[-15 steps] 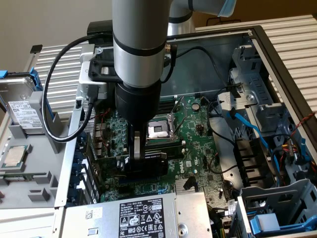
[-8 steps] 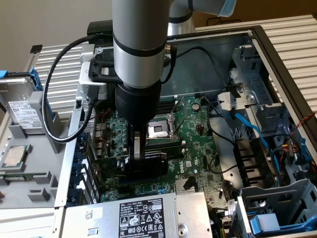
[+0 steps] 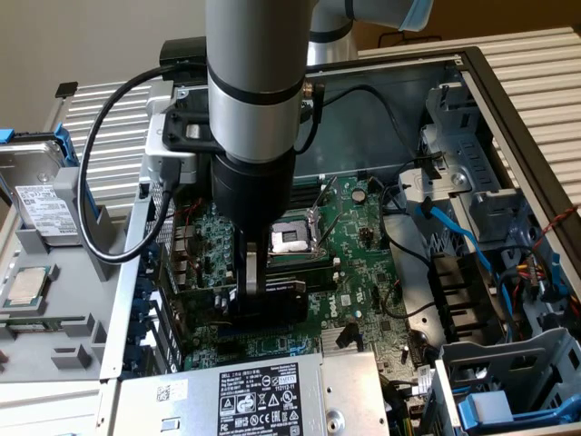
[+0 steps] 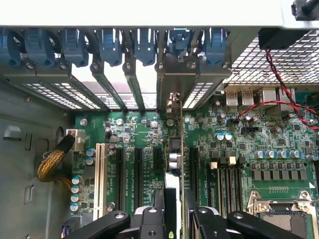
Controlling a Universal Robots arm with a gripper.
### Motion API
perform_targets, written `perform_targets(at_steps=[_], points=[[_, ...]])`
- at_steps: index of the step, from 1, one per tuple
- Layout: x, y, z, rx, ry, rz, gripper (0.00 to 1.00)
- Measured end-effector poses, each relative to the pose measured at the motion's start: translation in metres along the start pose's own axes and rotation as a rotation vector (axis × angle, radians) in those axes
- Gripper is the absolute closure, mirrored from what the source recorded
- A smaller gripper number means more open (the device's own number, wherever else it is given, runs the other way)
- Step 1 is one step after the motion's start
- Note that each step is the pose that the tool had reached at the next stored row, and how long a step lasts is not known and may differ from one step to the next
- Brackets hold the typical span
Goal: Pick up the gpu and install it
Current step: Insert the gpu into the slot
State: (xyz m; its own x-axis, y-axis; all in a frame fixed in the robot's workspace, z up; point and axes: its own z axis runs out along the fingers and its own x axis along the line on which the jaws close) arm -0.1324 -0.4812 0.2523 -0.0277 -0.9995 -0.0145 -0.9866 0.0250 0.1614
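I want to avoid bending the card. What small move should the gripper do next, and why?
Probably press straight down a little: the gripper holds the gpu upright over the motherboard, its bracket already at the rear openings.

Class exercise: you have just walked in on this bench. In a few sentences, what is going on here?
A robot arm reaches down into an open computer case. Its gripper is closed on the gpu, a small card held on edge, low over the green motherboard. From the wrist view, the card stands in line with an expansion slot, its bracket end toward the blue clips at the case's back wall.
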Motion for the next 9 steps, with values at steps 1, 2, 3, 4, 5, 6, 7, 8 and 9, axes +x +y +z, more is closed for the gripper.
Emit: perform_targets(at_steps=[1,2,3,4,5,6,7,8,9], points=[[0.0,0.0,0.0,-0.0002,0.0003,0.0,0.74],[0.0,0.0,0.0,-0.0004,0.0006,0.0,0.74],[0.0,0.0,-0.0001,-0.0005,0.0007,0.0,0.74],[0.0,0.0,-0.0001,-0.0005,0.0007,0.0,0.74],[0.0,0.0,-0.0001,-0.0005,0.0008,0.0,0.74],[0.0001,0.0,-0.0001,-0.0006,0.0009,0.0,0.74],[0.0,0.0,-0.0001,-0.0005,0.0008,0.0,0.74],[0.0001,0.0001,-0.0001,-0.0005,0.0008,0.0,0.74],[0.0001,0.0001,-0.0001,-0.0005,0.0008,0.0,0.74]])
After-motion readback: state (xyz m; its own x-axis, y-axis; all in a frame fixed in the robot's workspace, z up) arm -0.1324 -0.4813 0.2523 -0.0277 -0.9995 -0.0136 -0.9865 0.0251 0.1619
